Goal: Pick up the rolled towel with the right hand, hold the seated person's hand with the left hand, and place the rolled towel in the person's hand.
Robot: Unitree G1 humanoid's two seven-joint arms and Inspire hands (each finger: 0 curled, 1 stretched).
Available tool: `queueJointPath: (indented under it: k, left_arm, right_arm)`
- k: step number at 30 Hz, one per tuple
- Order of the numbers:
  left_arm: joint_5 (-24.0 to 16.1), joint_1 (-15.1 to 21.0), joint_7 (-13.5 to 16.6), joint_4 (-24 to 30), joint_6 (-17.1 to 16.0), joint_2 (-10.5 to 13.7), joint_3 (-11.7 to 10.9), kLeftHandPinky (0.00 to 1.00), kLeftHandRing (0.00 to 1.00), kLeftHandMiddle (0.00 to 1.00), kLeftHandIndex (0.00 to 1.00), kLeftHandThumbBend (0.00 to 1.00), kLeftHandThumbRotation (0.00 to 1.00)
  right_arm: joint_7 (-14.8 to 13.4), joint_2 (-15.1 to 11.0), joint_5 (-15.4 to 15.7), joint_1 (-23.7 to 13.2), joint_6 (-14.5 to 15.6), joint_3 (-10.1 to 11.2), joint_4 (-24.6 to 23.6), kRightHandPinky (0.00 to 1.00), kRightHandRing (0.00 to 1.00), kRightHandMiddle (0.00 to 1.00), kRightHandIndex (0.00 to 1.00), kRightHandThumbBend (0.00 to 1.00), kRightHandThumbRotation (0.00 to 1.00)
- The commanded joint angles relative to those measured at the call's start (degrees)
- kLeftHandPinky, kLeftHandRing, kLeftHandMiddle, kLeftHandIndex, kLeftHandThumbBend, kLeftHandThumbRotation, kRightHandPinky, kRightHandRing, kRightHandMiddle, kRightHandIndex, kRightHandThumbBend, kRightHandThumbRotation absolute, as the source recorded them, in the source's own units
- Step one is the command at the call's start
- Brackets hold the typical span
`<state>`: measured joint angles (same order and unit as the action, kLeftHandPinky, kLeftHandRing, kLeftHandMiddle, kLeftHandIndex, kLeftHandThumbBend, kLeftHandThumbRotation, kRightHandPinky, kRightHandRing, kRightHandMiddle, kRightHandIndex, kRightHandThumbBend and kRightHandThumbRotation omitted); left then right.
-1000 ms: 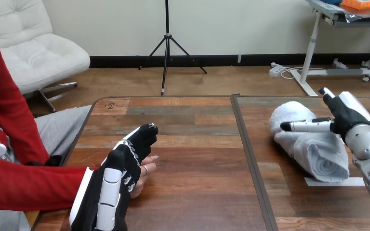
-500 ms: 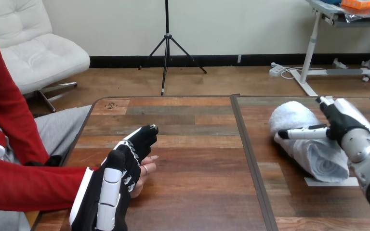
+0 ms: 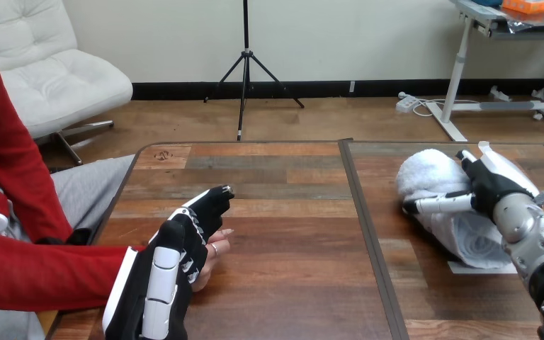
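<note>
Light: bright, even, diffuse, falling from above. Sheen: pale haze across far half of surface (image 3: 283, 248); near half darker, grain rich. Highlights: towel (image 3: 431, 172) brightest, its top nearly washed out; white shells of left hand (image 3: 184, 241) lit. Shadows: soft, short, dark band under towel's near edge.

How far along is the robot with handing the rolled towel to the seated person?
Early on. Done: the left hand rests against the person's hand at the left edge of the table; a grip cannot be confirmed. In hand: the right hand is on the rolled towel, thumb stretched across it, not closed. Left: lifting the towel off the table and carrying it into the person's hand.
</note>
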<state>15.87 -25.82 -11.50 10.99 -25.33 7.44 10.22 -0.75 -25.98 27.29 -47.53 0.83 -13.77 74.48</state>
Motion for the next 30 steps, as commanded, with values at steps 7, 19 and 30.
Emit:
queueJointPath:
  k: [7, 19, 30]
  left_arm:
    - [0.4, 2.5, -0.5, 2.3, -0.2, -1.7, -1.0, 0.96, 0.93, 0.88, 0.76, 0.62, 0.95]
    - [0.3, 2.3, -0.6, 2.5, -0.3, -1.7, -1.0, 0.94, 0.91, 0.88, 0.74, 0.62, 0.94]
    - [0.7, 2.1, -0.9, 2.4, -0.6, -1.6, -1.3, 0.92, 0.90, 0.86, 0.73, 0.63, 0.93]
  right_arm:
    - [-1.8, 1.7, 2.3, -3.1, 2.4, -3.1, -0.1, 0.93, 1.00, 1.00, 1.00, 1.00, 0.44]
    - [-1.8, 2.7, 4.6, -2.8, 4.2, -6.1, 0.1, 0.95, 0.99, 1.00, 1.00, 1.00, 0.45]
    - [-1.8, 3.4, 8.7, -2.7, 6.0, -10.2, 0.8, 0.76, 0.85, 0.89, 0.94, 1.00, 0.48]
